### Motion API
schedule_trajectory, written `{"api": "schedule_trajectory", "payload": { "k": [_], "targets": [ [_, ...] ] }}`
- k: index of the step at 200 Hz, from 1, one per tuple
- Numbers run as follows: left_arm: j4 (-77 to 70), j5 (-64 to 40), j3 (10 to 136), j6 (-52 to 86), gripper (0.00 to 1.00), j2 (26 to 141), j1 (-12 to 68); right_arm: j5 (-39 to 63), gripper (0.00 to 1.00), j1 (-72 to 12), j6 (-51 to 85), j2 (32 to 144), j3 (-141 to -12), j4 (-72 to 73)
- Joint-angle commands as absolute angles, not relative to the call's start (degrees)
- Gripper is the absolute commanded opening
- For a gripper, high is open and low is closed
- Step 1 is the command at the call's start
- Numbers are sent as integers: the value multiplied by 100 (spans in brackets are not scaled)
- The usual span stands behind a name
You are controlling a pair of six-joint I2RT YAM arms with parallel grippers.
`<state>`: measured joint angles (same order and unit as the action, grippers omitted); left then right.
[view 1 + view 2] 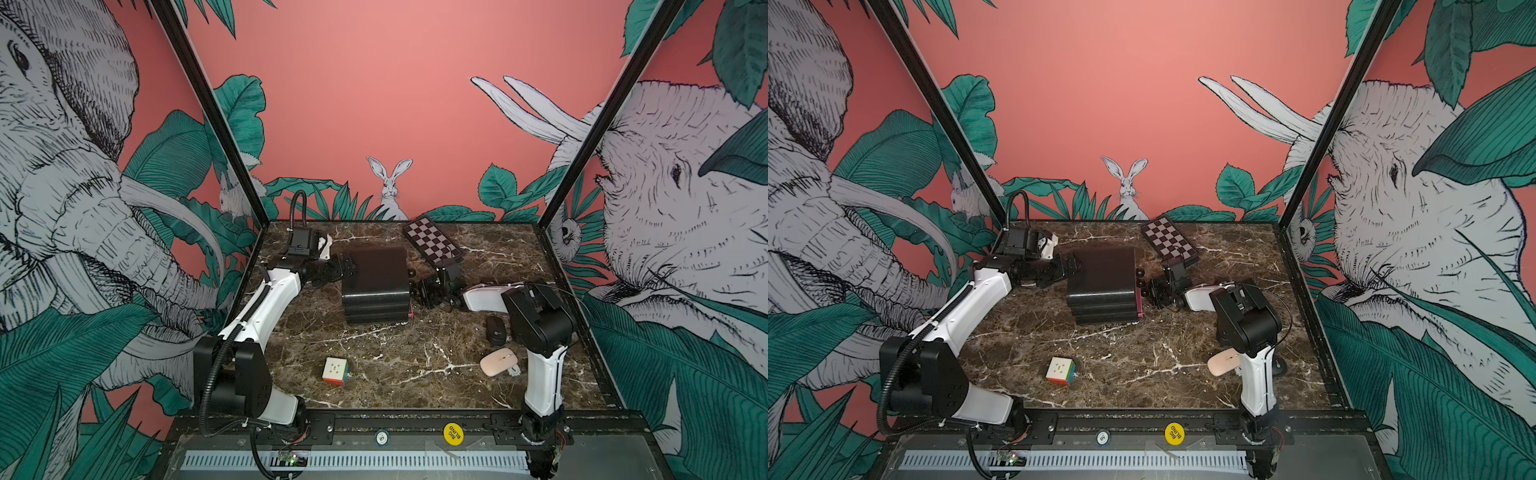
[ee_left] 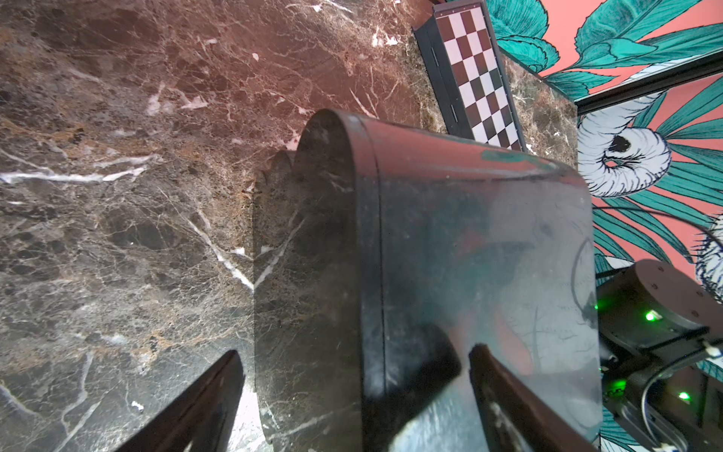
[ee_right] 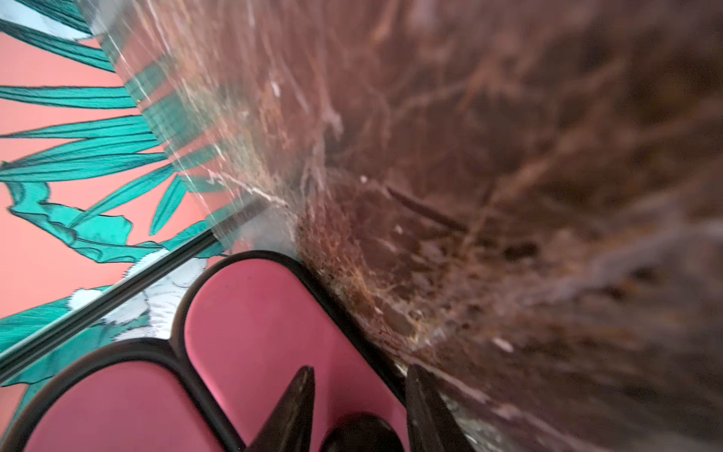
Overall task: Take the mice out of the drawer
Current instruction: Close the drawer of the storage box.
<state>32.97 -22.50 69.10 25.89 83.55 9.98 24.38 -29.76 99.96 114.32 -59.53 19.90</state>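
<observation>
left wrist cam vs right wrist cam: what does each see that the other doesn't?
Left wrist only: chessboard, the black top of the drawer unit straddled by the open left gripper, and the right arm with green lights. Right wrist only: pink drawer fronts and a black drawer knob between the tips of the right gripper. Both: marble tabletop, leaf mural.

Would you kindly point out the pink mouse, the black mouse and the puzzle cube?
pink mouse (image 1: 498, 361), in a top view, middle of its upper shell.
black mouse (image 1: 496, 330), in a top view, centre of its back.
puzzle cube (image 1: 335, 366), in a top view, its white top face.
</observation>
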Motion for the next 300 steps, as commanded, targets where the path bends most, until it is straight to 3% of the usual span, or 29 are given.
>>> {"api": "schedule_trajectory", "payload": {
  "k": [1,47,83,135,234,300],
  "targets": [
    [3377,-2279,6895,2580,92,8262,1011,2200,40,-3045,10280,11218,-5621,1936],
    [3383,-2289,6890,2562,92,8251,1011,1665,58,-2802,9556,10468,-5225,847],
    [3427,-2280,6908,2514,92,8253,1006,1756,64,-2760,8862,10407,-5224,140],
    [3458,-2285,6929,2453,92,8296,1011,2304,66,-2896,7896,10661,-5670,-539],
    [3533,-2426,7005,2399,92,8411,1011,2741,66,-3319,8012,11160,-5973,-29],
    [3584,-2468,7041,2313,92,8429,1010,2422,65,-3353,8263,10894,-5588,176]
  ]
}}
